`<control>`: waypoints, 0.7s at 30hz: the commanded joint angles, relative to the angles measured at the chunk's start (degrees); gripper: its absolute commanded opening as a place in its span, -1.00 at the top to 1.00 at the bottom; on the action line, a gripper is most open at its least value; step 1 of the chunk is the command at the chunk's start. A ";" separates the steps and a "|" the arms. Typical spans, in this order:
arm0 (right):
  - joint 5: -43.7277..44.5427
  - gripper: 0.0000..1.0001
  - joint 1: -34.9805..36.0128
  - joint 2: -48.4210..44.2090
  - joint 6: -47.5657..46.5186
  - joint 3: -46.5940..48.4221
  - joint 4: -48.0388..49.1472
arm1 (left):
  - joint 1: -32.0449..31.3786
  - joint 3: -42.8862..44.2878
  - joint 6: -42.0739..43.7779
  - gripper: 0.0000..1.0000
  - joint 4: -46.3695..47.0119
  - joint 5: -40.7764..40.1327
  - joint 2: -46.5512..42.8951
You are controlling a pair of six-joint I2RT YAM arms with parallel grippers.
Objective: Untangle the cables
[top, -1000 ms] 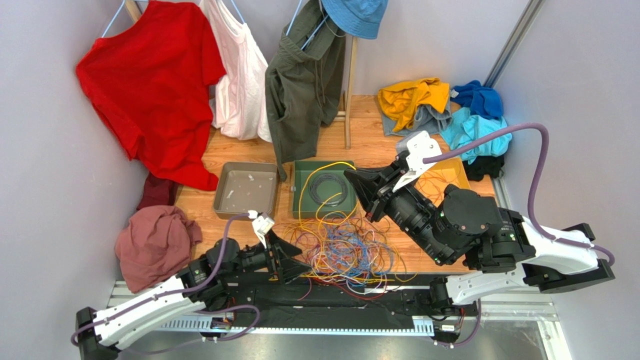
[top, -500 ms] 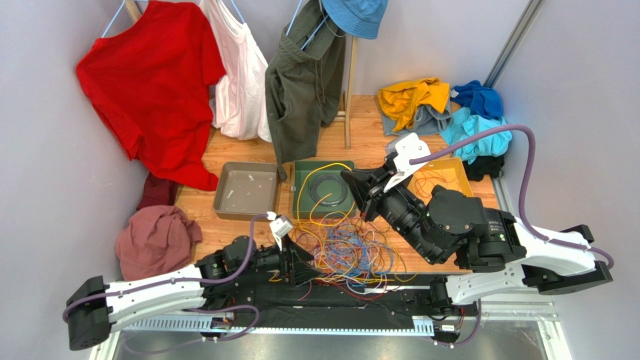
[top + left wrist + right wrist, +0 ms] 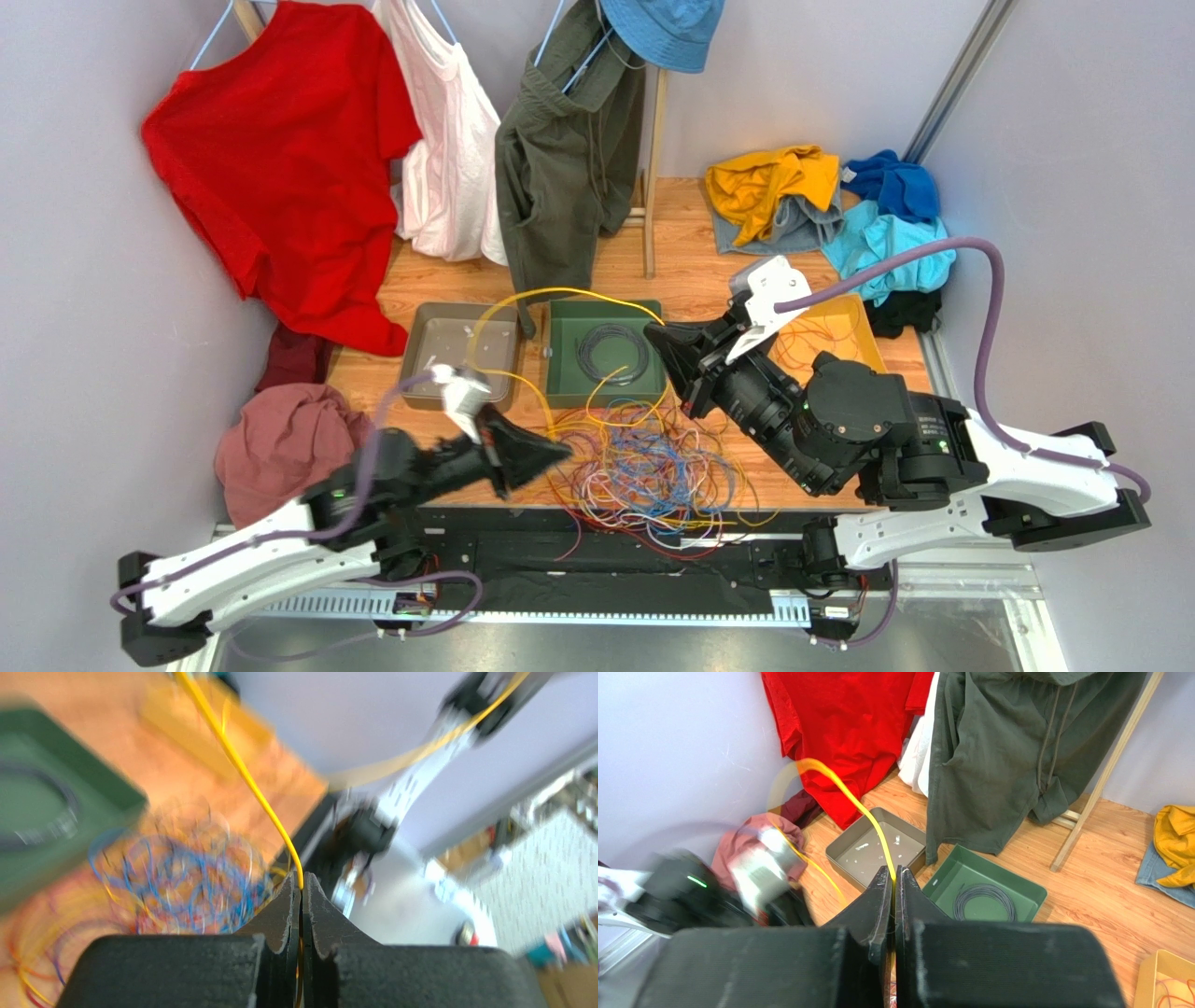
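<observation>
The cables lie as a tangle of blue, orange, red and white strands on the wooden floor between my arms. One yellow cable rises out of it in a high arc over the trays. My left gripper is at the tangle's left edge, shut on one end of that yellow cable. My right gripper hangs above the tangle's far side, shut on the same yellow cable. The left wrist view is blurred by motion.
A grey tray and a green tray holding a dark coil stand behind the tangle. A yellow tray sits at the right. Hung clothes, a clothes pile and a pink cloth ring the floor.
My left gripper went from open to shut on the yellow cable and moved upward. The yellow cable now arcs higher, over the grey tray. The right arm barely moved.
</observation>
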 commanded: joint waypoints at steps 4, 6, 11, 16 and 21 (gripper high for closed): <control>0.69 1.00 -1.33 -1.04 0.57 -3.66 1.48 | -0.22 28.61 7.49 1.00 -30.36 -18.05 0.30; -0.62 1.00 -2.37 -0.25 0.49 -4.01 1.48 | -0.31 37.66 8.90 1.00 -35.71 -19.02 6.53; -2.92 1.00 -4.05 2.57 0.84 -1.92 0.87 | -0.22 54.63 12.59 1.00 -42.50 -23.59 18.57; -3.88 1.00 -4.05 0.73 -0.22 0.30 0.86 | -0.22 67.98 16.63 1.00 -44.88 -23.67 24.39; -4.41 1.00 -4.14 -1.03 1.45 -3.48 0.87 | -0.22 65.99 15.33 1.00 -45.21 -19.57 28.60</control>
